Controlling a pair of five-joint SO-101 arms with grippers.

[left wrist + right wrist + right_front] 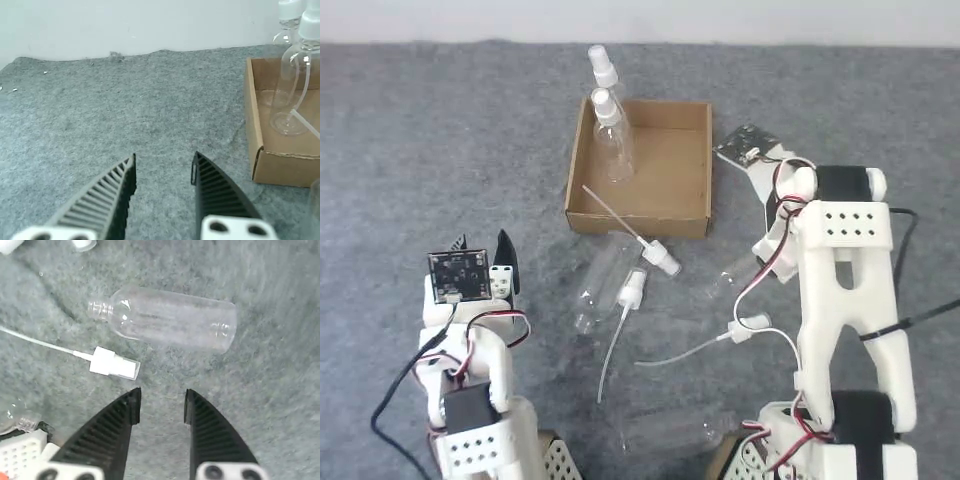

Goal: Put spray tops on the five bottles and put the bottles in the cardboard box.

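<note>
Right pincer: fingers apart, nothing between them; pointed down at the felt.
Nearest bottle: uncapped, on its side just ahead of the right pincer's tips, crosswise to them. Judged: the open gap is too narrow for straddling its body.
Nearest spray top: loose, between those tips and the nearest bottle, off toward one finger, tube trailing away. It does not touch the bottle.
Left pincer: fingers apart, empty, bare felt ahead. Judged: parked clear, since capping likely needs one arm per part.
Cardboard box: ahead of the left pincer and to its right, well apart.
Capped bottles: two, upright in the box along the wall nearer the left pincer. Judged: this leaves floor for three more.
Middle bottle: lying uncapped between the two pincers, near the box front.
Rear bottle: lying uncapped, back by the arm bases, behind both pincers.
Second spray top: beside the middle bottle; its tube leans over the box's front wall.
Third spray top: against the middle bottle, tube trailing back.
Progress: two of five done, by my reading.
</note>
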